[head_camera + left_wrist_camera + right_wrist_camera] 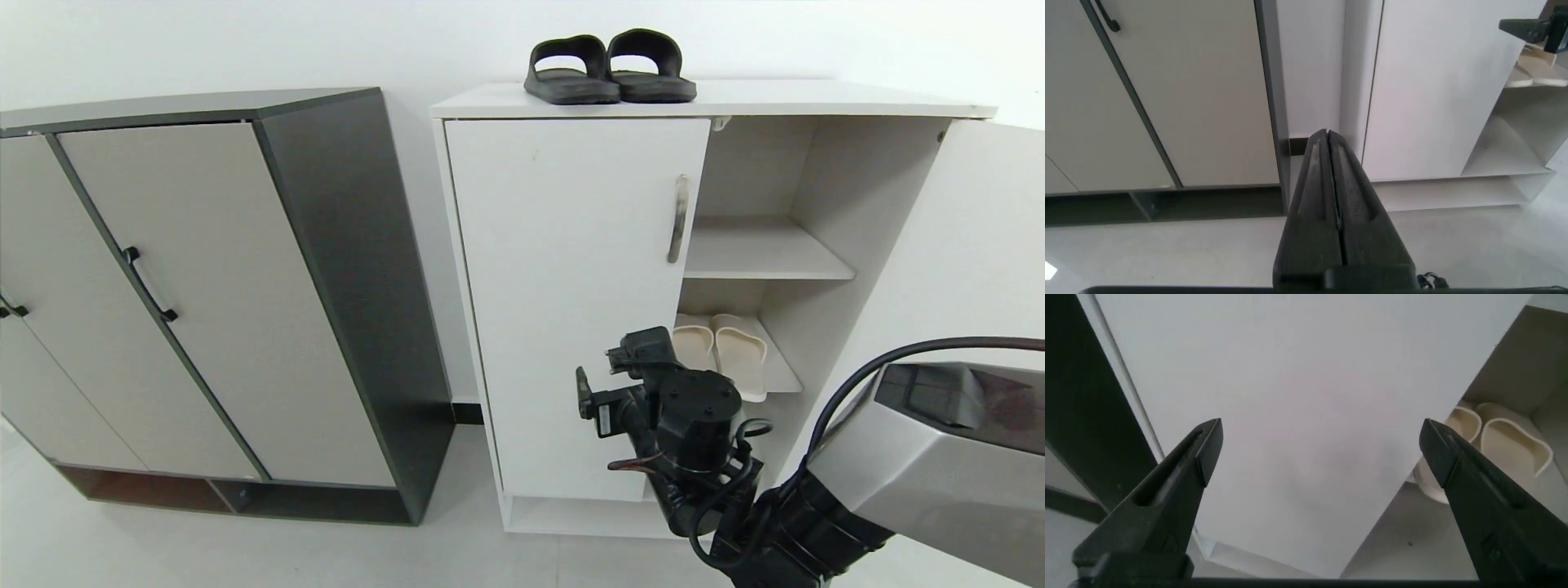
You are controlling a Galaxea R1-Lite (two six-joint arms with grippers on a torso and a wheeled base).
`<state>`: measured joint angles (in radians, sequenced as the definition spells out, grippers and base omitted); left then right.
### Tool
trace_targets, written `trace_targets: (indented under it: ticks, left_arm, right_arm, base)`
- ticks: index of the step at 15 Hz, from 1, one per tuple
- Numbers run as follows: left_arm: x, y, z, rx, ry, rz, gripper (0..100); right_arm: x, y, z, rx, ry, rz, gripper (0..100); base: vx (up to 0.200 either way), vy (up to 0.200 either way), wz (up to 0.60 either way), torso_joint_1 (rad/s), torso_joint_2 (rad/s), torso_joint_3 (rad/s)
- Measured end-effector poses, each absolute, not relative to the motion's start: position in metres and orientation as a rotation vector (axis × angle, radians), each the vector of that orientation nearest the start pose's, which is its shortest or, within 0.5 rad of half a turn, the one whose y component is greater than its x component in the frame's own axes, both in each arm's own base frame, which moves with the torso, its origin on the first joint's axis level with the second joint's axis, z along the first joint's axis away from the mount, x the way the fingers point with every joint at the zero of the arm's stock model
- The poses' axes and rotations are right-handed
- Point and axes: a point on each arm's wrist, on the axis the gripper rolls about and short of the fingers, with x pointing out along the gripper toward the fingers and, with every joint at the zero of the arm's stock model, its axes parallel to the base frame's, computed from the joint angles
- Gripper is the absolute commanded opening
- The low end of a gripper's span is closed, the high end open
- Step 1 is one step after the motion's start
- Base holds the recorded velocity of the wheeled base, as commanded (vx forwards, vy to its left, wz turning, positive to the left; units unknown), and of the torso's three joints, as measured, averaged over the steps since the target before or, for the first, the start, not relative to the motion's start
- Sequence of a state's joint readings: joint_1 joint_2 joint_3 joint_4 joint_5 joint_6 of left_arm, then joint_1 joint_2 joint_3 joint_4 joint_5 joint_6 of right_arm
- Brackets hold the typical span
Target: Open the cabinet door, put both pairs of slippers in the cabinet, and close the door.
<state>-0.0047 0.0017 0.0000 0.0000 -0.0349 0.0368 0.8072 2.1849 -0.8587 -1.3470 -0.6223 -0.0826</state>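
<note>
The right pincer [614, 369], wide open and empty, should rise to the 2 black slippers [611, 69] on the cabinet [816, 98] and pinch both inner straps together.

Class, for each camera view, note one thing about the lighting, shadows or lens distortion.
Head view: the wide lens tilts the straight edges of the grey cabinet, and the open compartment of the white cabinet is shaded around the cream slippers. Left wrist view: even soft light, dark shadow under the grey cabinet. Right wrist view: the right gripper, open, reads dark against the bright white door.
</note>
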Motion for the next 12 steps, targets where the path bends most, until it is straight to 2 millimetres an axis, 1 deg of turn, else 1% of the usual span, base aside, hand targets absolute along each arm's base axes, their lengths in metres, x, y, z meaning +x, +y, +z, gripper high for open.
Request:
trace_targets:
  ticks: [8,9,12]
  left_arm:
    - [-0.0227,-0.0007,0.0755,0.037,0.001,-0.04,0]
    - [-0.0227,-0.0007,0.0754,0.037,0.002,-0.04,0]
    - [-0.0227,-0.0007,0.0754,0.037,0.002,-0.04,0]
  right_arm:
    - [0.2764,0.2697,0.0961,-0.072,-0.031,0.195,100]
    - [0.2764,0.2697,0.0962,-0.072,-0.033,0.195,100]
    - [0.2763,0.27,0.097,-0.068,-0.038,0.195,100]
  base:
    - [0.0,0.0,0.0,0.0,0.0,0.0]
    - [0.0,0.0,0.0,0.002,-0.1,-0.1]
    - [0.0,0.0,0.0,0.015,-0.18,-0.316]
